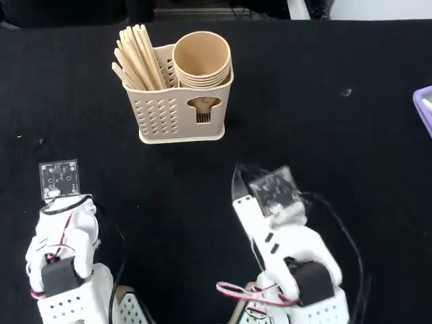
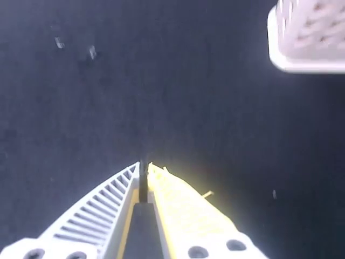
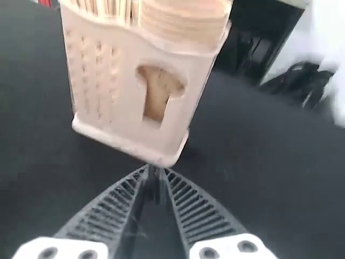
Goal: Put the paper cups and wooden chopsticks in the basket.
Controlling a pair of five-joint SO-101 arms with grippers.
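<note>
The beige perforated basket stands at the back of the black table. Inside it sit a stack of paper cups on one side and a bundle of wooden chopsticks on the other. In the right wrist view the basket rises just beyond my right gripper, which is shut and empty; the cups show at its rim. My left gripper is shut over bare cloth, with a corner of the basket far off. From above, the left arm and right arm move above the front half of the table.
A purple object pokes in at the right edge of the table. Small specks lie on the black cloth. Open cloth lies between the arms and the basket.
</note>
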